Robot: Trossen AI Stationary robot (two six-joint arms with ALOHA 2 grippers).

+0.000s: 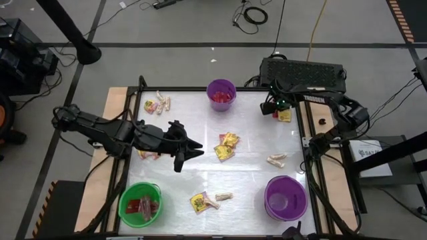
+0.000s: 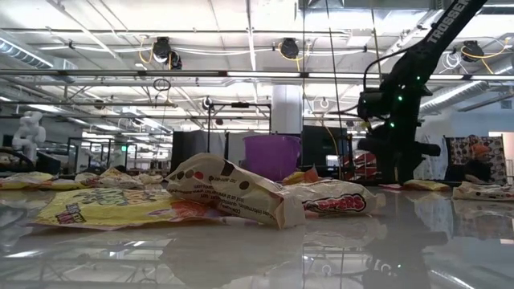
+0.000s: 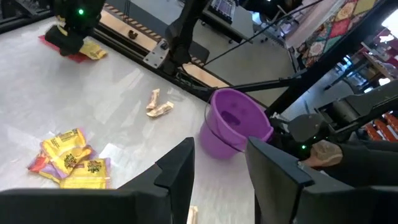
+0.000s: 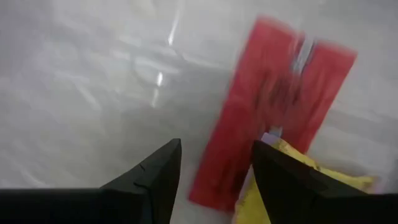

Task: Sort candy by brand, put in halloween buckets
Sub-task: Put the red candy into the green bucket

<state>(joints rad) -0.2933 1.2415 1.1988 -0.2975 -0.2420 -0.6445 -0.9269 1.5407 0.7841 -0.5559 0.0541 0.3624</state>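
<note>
My right gripper [image 4: 214, 171] hangs open at the table's far right, pointing down just over a flat red packet [image 4: 273, 118] with a yellow packet [image 4: 280, 186] partly on it; the pair also shows from above [image 1: 284, 115]. My left gripper [image 3: 217, 168] is open and holds nothing, raised above the table's middle [image 1: 192, 152]. One purple bucket [image 1: 221, 93] at the far edge and the green bucket [image 1: 140, 203] near left hold red packets. The second purple bucket [image 1: 285, 198] stands near right. Yellow packets [image 1: 227, 147] lie at mid-table.
Tan twisted pieces [image 1: 275, 160] lie right of centre. A yellow packet with tan pieces [image 1: 203, 200] lies near the front, and more candy [image 1: 159, 103] lies at the far left. A dark keyboard-like box [image 1: 303, 72] sits behind the right arm.
</note>
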